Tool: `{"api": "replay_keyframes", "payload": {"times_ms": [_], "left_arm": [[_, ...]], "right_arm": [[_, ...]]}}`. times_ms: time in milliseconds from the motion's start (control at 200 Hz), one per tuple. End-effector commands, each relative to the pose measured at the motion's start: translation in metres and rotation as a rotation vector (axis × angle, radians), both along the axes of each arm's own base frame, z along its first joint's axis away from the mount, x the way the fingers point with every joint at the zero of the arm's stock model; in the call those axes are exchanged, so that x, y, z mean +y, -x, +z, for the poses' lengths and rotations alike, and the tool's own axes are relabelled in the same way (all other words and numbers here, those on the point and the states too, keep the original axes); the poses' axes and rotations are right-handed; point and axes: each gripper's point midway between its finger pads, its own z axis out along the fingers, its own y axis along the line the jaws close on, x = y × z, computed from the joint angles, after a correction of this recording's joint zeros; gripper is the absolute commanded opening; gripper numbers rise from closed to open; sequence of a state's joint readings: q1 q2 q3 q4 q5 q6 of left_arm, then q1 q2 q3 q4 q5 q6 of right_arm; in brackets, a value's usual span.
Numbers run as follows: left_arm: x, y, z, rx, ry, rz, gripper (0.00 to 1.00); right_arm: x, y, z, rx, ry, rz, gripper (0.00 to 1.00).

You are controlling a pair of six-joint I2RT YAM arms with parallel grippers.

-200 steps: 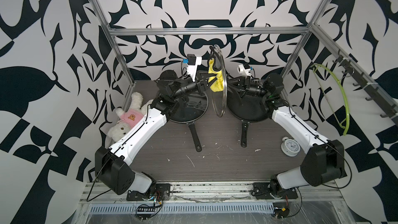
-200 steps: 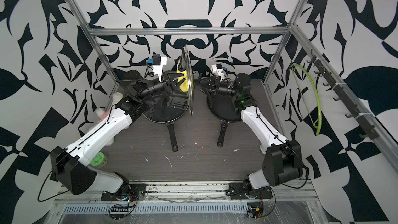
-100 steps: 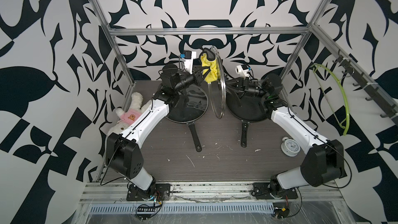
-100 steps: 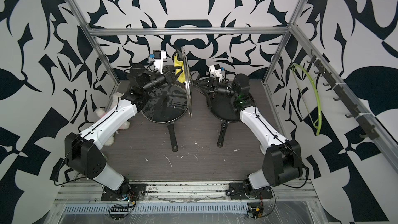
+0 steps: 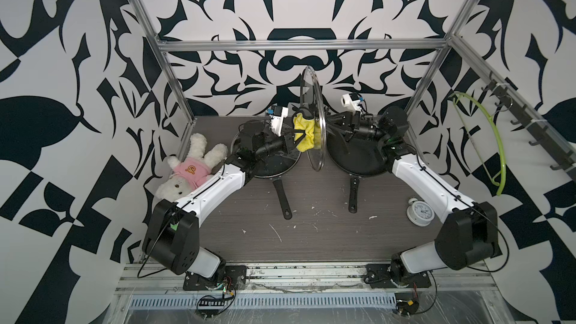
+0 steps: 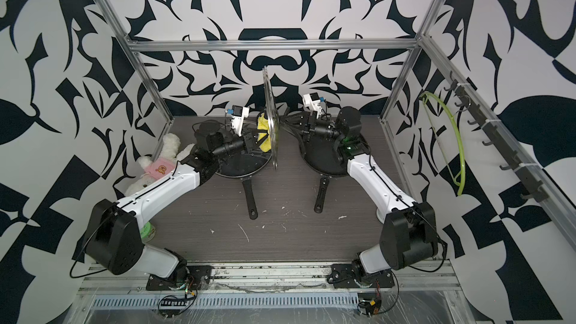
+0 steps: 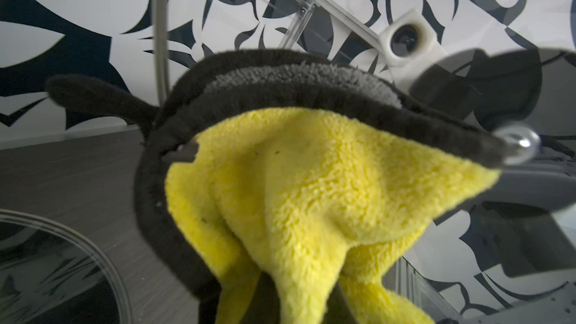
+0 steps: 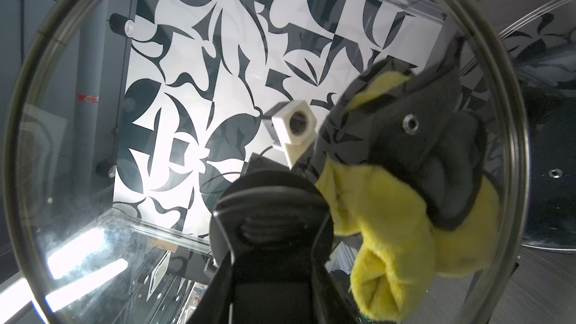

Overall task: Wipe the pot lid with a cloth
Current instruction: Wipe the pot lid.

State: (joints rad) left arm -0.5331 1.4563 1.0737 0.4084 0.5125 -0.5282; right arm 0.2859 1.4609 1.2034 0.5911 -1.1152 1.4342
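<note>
1. the fingers [image 5: 298, 134] of the left gripper [image 6: 260, 138] are pressed together on a fold of the cloth [image 5: 304, 129], and the fabric bunches out around them.
2. the fingers of the right gripper [image 5: 331, 122] are clamped on the black knob [image 8: 268, 207] of the pot lid [image 5: 312, 95]. they carry the lid in the air, standing on its edge.
3. the count is two arms, two grippers, two frying pans, two pot lids, one cloth, one toy bear, one alarm clock and one green hoop.
4. the held pot lid is a round disc of clear glass with a thin metal rim. in both top views it is seen nearly edge-on, between the two grippers and above the gap between the pans.
5. the cloth is small, fluffy and bright yellow, with a dark border and a thin black loop. it lies against the face of the lid opposite to the knob. in the right wrist view it shows flattened behind the glass.
6. the frying pans are round and black, each with a long straight handle. they lie flat on the wood-grain table [image 5: 311, 238], one under the left arm [image 5: 271, 168] and one under the right arm [image 5: 355, 157].
7. the toy bear [image 5: 187, 172] is white plush in a pink shirt and lies beside the left arm. the alarm clock [image 5: 420, 210] is round and white, near the right arm. the thin green hoop [image 5: 495, 138] hangs on the right wall.
</note>
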Motion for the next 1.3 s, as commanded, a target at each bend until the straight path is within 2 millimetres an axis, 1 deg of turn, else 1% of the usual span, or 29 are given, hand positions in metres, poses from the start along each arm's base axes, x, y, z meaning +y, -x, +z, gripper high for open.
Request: {"api": "replay_keyframes", "payload": {"times_ms": [0,155,210,245,255,265,380,465,515,655,760,865,890,895,905,1035,1110,1235,1295], "left_arm": [[-0.003,0.028,0.02,-0.047,0.045,-0.049,0.0],[-0.008,0.063,0.027,-0.02,0.083,-0.144,0.0],[-0.008,0.077,0.034,-0.032,0.1,-0.177,0.0],[-0.01,0.081,0.035,-0.035,0.103,-0.189,0.0],[-0.007,0.088,0.044,-0.058,0.116,-0.193,0.0],[-0.006,0.091,0.048,-0.066,0.121,-0.197,0.0],[-0.003,0.109,0.072,-0.117,0.149,-0.234,0.0],[0.0,0.117,0.091,-0.166,0.174,-0.246,0.0],[0.002,0.118,0.101,-0.194,0.182,-0.239,0.0],[0.011,0.102,0.128,-0.276,0.196,-0.119,0.0],[0.01,0.088,0.143,-0.321,0.164,-0.058,0.0],[0.01,0.067,0.154,-0.364,0.136,0.012,0.0],[0.012,0.066,0.162,-0.383,0.143,0.019,0.0],[0.009,0.061,0.156,-0.373,0.133,0.02,0.0],[0.007,0.056,0.154,-0.37,0.126,0.023,0.0],[0.007,0.024,0.161,-0.379,0.102,0.068,0.0],[0.009,0.004,0.161,-0.371,0.097,0.1,0.0],[0.013,-0.032,0.15,-0.322,0.087,0.147,0.0],[0.015,-0.05,0.138,-0.284,0.087,0.166,0.0]], "right_arm": [[-0.01,0.032,0.085,-0.319,-0.11,-0.034,0.0],[-0.01,0.028,0.085,-0.301,-0.114,-0.044,0.0],[-0.01,0.027,0.084,-0.299,-0.114,-0.046,0.0],[-0.01,0.026,0.083,-0.297,-0.114,-0.048,0.0],[-0.01,0.026,0.083,-0.296,-0.114,-0.048,0.0],[-0.01,0.026,0.082,-0.294,-0.113,-0.048,0.0],[-0.009,0.021,0.078,-0.28,-0.112,-0.046,0.0],[-0.008,0.02,0.077,-0.273,-0.117,-0.044,0.0],[-0.008,0.019,0.076,-0.272,-0.117,-0.042,0.0],[-0.007,0.018,0.073,-0.272,-0.114,-0.039,0.0],[-0.006,0.017,0.072,-0.27,-0.114,-0.035,0.0],[-0.006,0.02,0.074,-0.282,-0.121,-0.02,0.0],[-0.006,0.021,0.075,-0.286,-0.122,-0.017,0.0],[-0.006,0.02,0.074,-0.286,-0.121,-0.017,0.0],[-0.006,0.021,0.074,-0.287,-0.121,-0.016,0.0],[-0.006,0.023,0.073,-0.291,-0.119,-0.008,0.0],[-0.006,0.024,0.074,-0.297,-0.12,-0.003,0.0],[-0.006,0.027,0.078,-0.314,-0.123,0.006,0.0],[-0.007,0.029,0.08,-0.321,-0.124,0.007,0.0]]}}
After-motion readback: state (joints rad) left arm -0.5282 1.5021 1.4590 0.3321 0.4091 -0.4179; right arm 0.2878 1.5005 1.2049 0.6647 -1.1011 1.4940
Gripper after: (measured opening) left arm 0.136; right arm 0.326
